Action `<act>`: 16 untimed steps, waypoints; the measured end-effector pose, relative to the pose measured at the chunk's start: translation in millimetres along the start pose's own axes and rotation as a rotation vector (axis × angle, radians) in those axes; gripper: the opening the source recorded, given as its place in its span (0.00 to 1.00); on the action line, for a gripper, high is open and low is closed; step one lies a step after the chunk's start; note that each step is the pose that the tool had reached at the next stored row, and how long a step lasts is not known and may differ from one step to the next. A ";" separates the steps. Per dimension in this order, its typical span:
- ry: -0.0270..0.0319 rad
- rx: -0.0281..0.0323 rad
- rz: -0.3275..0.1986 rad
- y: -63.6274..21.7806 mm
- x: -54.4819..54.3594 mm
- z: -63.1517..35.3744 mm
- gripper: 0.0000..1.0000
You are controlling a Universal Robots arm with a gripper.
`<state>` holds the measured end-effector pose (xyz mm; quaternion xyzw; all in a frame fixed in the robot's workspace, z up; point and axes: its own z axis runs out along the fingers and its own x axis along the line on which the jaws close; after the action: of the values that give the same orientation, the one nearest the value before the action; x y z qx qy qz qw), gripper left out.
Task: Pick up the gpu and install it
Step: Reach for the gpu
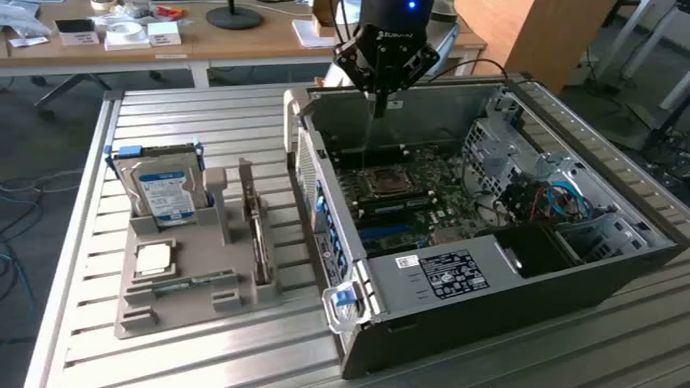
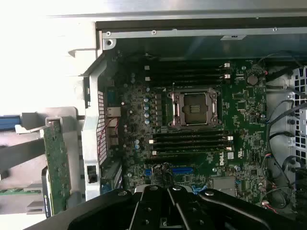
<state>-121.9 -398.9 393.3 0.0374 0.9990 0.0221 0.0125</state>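
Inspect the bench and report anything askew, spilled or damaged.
Nothing stands out. The gpu stands on edge in the gray holder, the hard drive stands in its own slot, and the open computer case lies on its side with nothing spilled.

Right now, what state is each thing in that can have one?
hand: shut, holding nothing.
gpu: standing on edge in the grey holder, not gripped.
hard drive: upright in the grey holder.
computer case: on its side, panel off, interior exposed.

Green gpu on edge in holder
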 end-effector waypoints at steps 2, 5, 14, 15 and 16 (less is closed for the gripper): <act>0.0000 0.0000 0.000 0.0 0.0 0.0 0.11; 0.0000 0.0000 0.000 0.0 0.0 0.0 0.11; 0.0000 0.0001 0.000 -0.2 3.5 0.0 0.11; 0.0000 0.0001 0.000 -0.3 4.5 -0.1 0.11; -0.0001 0.0000 0.000 -0.4 5.7 -0.1 0.11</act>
<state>-127.5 -398.8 393.2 0.0375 0.9990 0.0221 0.0125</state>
